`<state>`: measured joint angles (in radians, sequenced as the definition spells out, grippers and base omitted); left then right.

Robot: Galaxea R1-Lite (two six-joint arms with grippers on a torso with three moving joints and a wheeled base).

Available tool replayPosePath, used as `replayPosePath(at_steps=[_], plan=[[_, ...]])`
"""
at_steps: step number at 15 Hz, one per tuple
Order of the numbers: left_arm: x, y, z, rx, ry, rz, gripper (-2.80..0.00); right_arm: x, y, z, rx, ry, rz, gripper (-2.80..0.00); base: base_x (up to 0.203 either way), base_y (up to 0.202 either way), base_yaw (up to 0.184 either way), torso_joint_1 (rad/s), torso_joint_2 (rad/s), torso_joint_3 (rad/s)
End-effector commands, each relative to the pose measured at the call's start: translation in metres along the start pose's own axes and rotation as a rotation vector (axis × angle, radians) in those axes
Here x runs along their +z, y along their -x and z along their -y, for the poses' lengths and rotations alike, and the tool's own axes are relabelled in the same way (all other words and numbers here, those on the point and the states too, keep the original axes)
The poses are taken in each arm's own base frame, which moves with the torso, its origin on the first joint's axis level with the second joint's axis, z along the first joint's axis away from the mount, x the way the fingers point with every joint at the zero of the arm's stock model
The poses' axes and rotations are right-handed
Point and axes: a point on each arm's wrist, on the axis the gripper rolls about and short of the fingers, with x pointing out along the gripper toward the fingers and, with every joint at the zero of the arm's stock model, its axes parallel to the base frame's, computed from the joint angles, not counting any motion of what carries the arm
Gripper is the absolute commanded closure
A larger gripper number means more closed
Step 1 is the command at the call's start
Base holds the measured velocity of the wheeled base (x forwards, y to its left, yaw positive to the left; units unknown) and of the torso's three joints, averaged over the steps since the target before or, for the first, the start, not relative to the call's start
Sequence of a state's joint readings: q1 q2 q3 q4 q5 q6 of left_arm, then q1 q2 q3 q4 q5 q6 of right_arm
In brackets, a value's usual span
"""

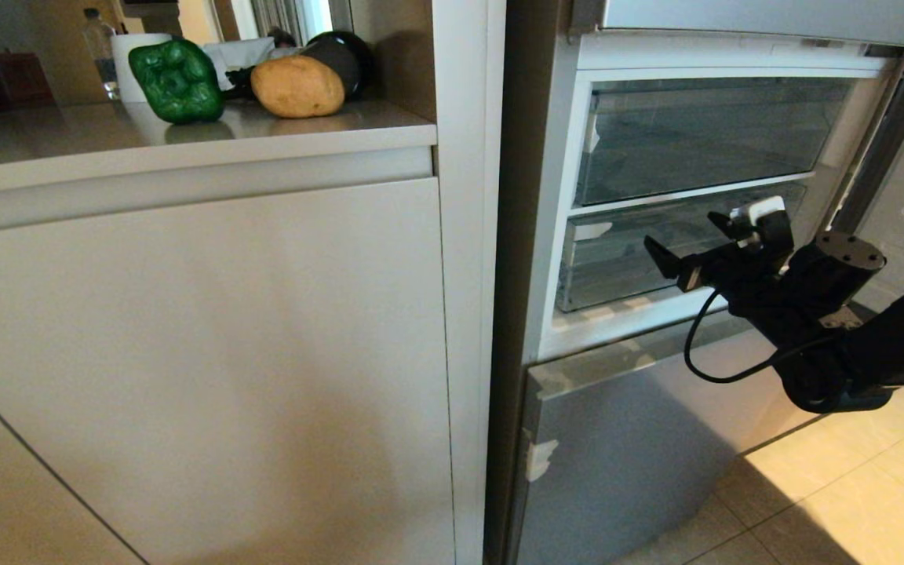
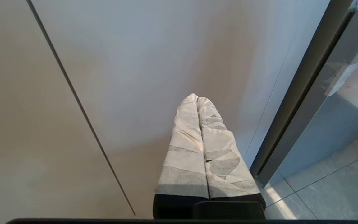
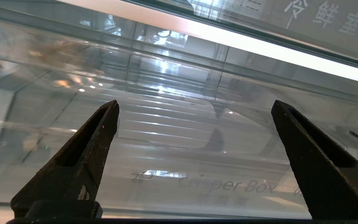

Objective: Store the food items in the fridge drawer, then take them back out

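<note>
1. The bell pepper (image 1: 177, 81) and the potato (image 1: 298, 87) sat side by side on the countertop (image 1: 67, 133), well apart from the fridge, with a white paper roll (image 1: 132, 55) behind the pepper.
2. The fridge drawer (image 1: 617, 259) lay pushed in below the flat-fronted upper drawer (image 1: 703, 133); through its clear front nothing seemed to lie inside, though reflections blurred the view.
3. The right gripper (image 1: 691, 243) hung just in front of the drawer's front lip, its fingers (image 3: 85, 155) spread wide and holding nothing; the right wrist view showed "Crisper Box" lettering (image 3: 228, 185) between them.
4. The left gripper (image 2: 197, 99) pointed at the cabinet front (image 2: 120, 77), its wrapped fingers pressed together, empty.
</note>
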<state>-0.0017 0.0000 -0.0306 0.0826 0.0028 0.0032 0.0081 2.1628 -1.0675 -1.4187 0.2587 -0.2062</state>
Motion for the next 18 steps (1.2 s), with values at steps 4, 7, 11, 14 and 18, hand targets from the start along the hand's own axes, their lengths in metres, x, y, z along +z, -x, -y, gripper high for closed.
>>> replayPosePath(at_steps=[4, 7, 11, 14, 18], plan=[[0.000, 0.000, 0.000, 0.000, 0.001, -0.001, 0.00, 0.001, -0.007, 0.009, -0.017, 0.013, 0.017, -2.80, 0.000, 0.000, 0.000, 0.000, 0.00, 0.000], [0.000, 0.000, 0.000, 0.000, 0.000, 0.000, 0.00, 0.004, -0.010, 0.010, -0.020, 0.016, 0.032, -2.80, 0.000, 0.000, 0.000, 0.000, 0.00, 0.000], [0.000, 0.000, 0.000, 0.000, 0.000, 0.000, 0.00, 0.003, -0.013, 0.011, -0.027, 0.016, 0.031, -2.80, 0.000, 0.000, 0.000, 0.000, 0.00, 0.000], [0.000, 0.000, 0.000, 0.000, 0.001, 0.000, 0.00, 0.004, -0.014, 0.012, -0.037, 0.018, 0.034, -2.80, 0.000, 0.000, 0.000, 0.000, 0.00, 0.000], [0.000, 0.000, 0.000, 0.000, 0.000, 0.000, 0.00, 0.012, -0.008, 0.012, -0.040, 0.038, 0.037, -2.80, 0.000, 0.000, 0.000, 0.000, 0.00, 0.000]])
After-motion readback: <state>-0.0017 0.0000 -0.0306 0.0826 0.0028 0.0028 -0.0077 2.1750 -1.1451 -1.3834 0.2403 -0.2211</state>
